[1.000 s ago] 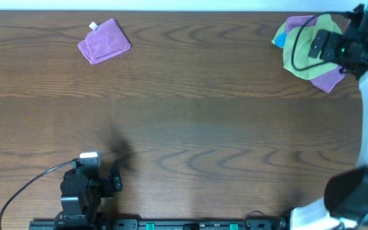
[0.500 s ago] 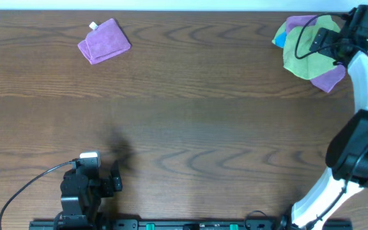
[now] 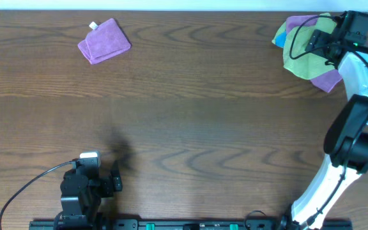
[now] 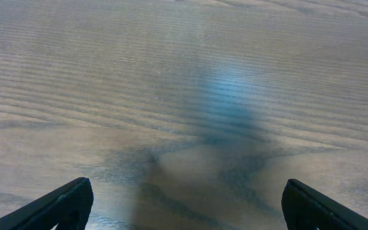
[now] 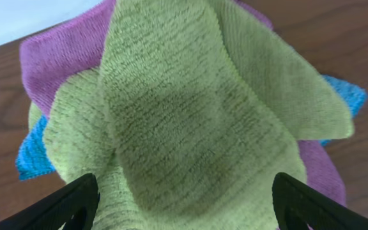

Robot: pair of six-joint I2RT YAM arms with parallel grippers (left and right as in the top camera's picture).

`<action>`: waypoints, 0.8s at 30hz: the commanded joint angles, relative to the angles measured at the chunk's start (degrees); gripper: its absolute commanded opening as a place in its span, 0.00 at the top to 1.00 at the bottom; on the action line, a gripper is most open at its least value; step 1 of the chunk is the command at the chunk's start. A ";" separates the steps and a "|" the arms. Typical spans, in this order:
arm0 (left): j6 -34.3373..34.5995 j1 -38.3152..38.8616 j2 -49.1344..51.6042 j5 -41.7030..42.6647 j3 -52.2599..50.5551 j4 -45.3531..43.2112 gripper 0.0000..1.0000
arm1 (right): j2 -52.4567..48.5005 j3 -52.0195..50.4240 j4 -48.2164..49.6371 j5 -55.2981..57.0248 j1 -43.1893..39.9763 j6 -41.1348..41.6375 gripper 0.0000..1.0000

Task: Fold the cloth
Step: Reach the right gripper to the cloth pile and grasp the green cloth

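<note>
The lime-green cloth (image 3: 302,52) lies crumpled on top of a pile at the far right corner of the table. In the right wrist view the lime-green cloth (image 5: 190,128) fills most of the frame. My right gripper (image 5: 184,207) is open, its two fingers spread wide just above the cloth; overhead the right gripper (image 3: 321,43) hangs over the pile's right side. My left gripper (image 4: 183,204) is open over bare wood, and overhead it (image 3: 115,181) sits at the near left edge, far from the cloth.
Under the green cloth lie a purple cloth (image 5: 50,61) and a blue cloth (image 5: 27,160). Another purple cloth (image 3: 104,41), folded, lies at the far left. The table's far edge runs just behind the pile.
My right arm has swung left and lower over the cloth pile, bringing its gripper above the green cloth. The left arm has not moved.
</note>
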State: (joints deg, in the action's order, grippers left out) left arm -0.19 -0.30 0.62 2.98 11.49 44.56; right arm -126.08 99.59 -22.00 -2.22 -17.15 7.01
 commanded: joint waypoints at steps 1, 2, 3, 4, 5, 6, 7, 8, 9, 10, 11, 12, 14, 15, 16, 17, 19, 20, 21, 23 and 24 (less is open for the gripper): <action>0.02 0.15 -0.42 -0.44 -1.40 1.27 0.05 | -2.27 1.01 0.94 -1.27 -0.35 0.24 0.14; 0.02 0.15 -0.39 -0.44 -1.40 1.27 0.05 | -2.45 1.01 1.22 -1.55 -0.35 0.24 0.14; 0.02 0.15 -0.42 -0.44 -1.40 1.27 0.05 | -2.86 1.01 1.46 -1.75 -0.33 0.24 0.15; 0.00 0.15 -0.39 -0.44 -1.40 1.27 0.05 | -3.19 1.01 1.60 -2.40 -0.33 0.24 0.16; 0.00 0.15 -0.39 -0.44 -1.40 1.27 0.05 | -3.52 1.01 1.68 -2.78 -0.33 0.24 0.17; 0.02 0.15 -0.39 -0.44 -1.40 1.29 0.04 | -3.98 1.01 1.75 -2.82 -0.33 0.26 0.17; 0.00 0.15 -0.39 -0.44 -1.40 1.29 0.05 | -4.33 1.01 1.84 -2.82 -0.33 0.26 0.18; 0.02 0.15 -0.39 -0.44 -1.40 1.27 0.04 | -4.61 1.01 1.77 -2.75 -0.33 0.24 0.20; 0.02 0.15 -0.42 -0.44 -1.40 1.27 0.04 | -4.90 1.01 1.77 -2.78 -0.28 0.26 0.24; 0.00 0.15 -0.42 -0.44 -1.40 1.27 0.05 | -4.92 1.01 1.70 -2.75 -0.28 0.24 0.29; 0.00 0.15 -0.39 -0.44 -1.40 1.27 0.05 | -4.92 1.01 1.73 -2.75 -0.22 0.24 0.37; 0.00 0.15 -0.39 -0.44 -1.40 1.29 0.05 | -4.79 1.03 1.88 -2.75 -0.17 0.24 0.44; 0.00 0.15 -0.42 -0.44 -1.40 1.27 0.05 | -4.09 1.03 2.08 -2.73 -0.09 0.22 0.58; 0.00 0.15 -0.42 -0.44 -1.40 1.27 0.05 | -3.78 1.03 2.10 -2.71 -0.04 0.20 0.63; 0.02 0.15 -0.39 -0.44 -1.40 1.29 0.05 | -3.30 1.03 2.10 -2.73 -0.02 0.20 0.71; 0.00 0.15 -0.42 -0.44 -1.40 1.29 0.05 | -2.64 1.03 2.03 -2.71 0.00 0.15 0.72; 0.00 0.15 -0.42 -0.44 -1.40 1.29 0.05 | -1.33 1.03 2.01 -2.56 -0.02 -0.04 0.92; 0.02 0.15 -0.39 -0.44 -1.40 1.29 0.05 | -0.70 1.03 2.01 -2.47 -0.02 -0.04 0.99; 0.00 0.15 -0.39 -0.44 -1.40 1.27 0.05 | 0.02 1.03 1.99 -2.32 -0.02 -0.26 0.99; 0.02 0.15 -0.39 -0.44 -1.40 1.27 0.05 | 1.64 1.03 1.64 -2.29 -0.02 -0.48 0.99; 0.00 0.15 -0.42 -0.44 -1.40 1.29 0.05 | 2.34 1.03 1.42 -2.32 -0.02 -0.72 0.99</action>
State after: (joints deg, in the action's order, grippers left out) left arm -0.19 -0.30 0.62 2.98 11.49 44.56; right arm -128.66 99.59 -20.45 -4.36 -17.12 6.98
